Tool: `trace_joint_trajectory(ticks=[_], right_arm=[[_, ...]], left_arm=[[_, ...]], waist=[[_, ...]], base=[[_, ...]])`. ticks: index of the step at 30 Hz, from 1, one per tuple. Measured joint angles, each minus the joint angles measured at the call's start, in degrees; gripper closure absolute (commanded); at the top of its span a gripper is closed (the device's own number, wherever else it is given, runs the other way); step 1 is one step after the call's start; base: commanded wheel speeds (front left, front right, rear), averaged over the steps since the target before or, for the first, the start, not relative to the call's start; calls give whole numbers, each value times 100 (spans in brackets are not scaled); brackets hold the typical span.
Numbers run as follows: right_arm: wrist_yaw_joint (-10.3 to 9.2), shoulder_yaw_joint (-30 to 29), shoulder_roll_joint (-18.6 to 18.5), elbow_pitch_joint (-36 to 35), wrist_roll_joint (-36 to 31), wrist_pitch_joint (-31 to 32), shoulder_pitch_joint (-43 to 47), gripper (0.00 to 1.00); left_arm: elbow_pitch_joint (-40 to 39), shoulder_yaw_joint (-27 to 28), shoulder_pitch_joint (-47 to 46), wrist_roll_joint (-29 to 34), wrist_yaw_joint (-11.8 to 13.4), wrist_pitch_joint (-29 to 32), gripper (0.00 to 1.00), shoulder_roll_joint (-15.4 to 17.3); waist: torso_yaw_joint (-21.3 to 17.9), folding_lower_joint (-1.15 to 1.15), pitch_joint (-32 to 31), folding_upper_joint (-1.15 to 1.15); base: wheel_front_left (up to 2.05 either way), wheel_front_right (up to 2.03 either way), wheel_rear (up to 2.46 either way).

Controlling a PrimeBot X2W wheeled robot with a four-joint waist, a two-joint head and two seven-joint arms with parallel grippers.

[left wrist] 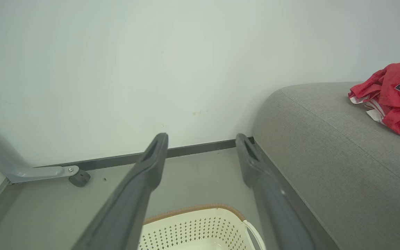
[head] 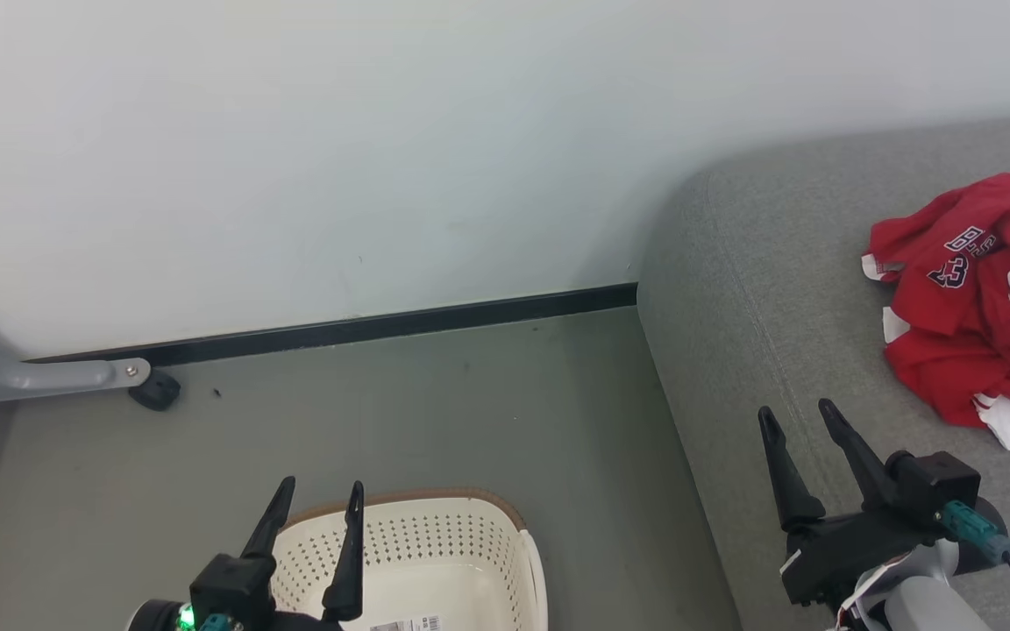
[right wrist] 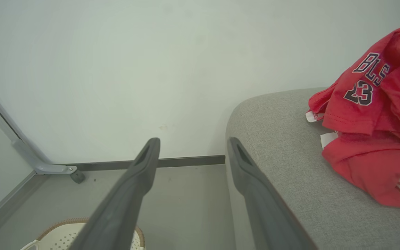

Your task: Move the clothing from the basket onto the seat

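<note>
left gripper (head: 323, 483) spread wide, empty | right gripper (head: 794, 407) spread wide, empty | basket (head: 435, 499) beneath left jaws, perforated inner walls showing | red jerseys (head: 978, 307) heaped on sofa seat (head: 759, 289), right of right jaws

Basket (head: 435, 536): cut off by bottom edge, inside partly behind left gripper (head: 323, 483); label (head: 406, 625) print unreadable. Clothing (head: 978, 307): cut by right edge, lettering partly folded away. Grey frame leg (head: 40, 377): blurred leftward

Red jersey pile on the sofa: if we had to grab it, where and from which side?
Probably the raised fold by the number print on the clothing, pinched from above, approaching from the side facing the open right gripper over the seat. The pile humps up there; its white-trimmed edges lie flat.
</note>
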Motion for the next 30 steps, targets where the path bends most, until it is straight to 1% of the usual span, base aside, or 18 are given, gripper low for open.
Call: trace_joint_trajectory(ticks=[2,4,12,14,16,19,21,27,30], right_arm=[[-3,-2,0,-92,-1,0,119,0],[-53,-1,0,-172,-38,0,244,0],[-152,-3,-9,-472,-153,1,655,0],[-154,-2,-16,-560,-183,0,759,0],[-196,10,-16,-664,-212,1,845,0],[-204,4,-24,-770,-247,1,877,0],[-250,-8,-30,-848,-254,0,911,0],[-304,-20,-37,-1009,-271,0,1095,0],[-330,-36,-46,-1072,-291,0,1095,0]], left_arm=[[24,40,70,-12,2,-40,0,-1],[36,80,133,-31,8,-44,0,-1],[113,191,330,-51,51,-48,0,-7],[124,244,403,-88,51,-49,0,-18],[116,299,468,-171,52,-75,0,-18],[115,330,524,-194,55,-89,0,-18],[108,347,524,-194,57,-89,0,-18],[77,385,587,-193,59,-90,0,-31],[74,401,620,-193,101,-90,0,-42]], waist=[[21,0,-51,0],[44,0,-94,0],[142,0,-255,0],[164,0,-291,0],[181,0,-316,0],[191,0,-332,0],[196,1,-336,0],[206,1,-325,1],[209,1,-319,1]], base=[[0,0,0],[0,0,0],[0,0,0],[0,0,0],[0,0,0],[0,0,0],[0,0,0],[0,0,0],[0,0,0]])
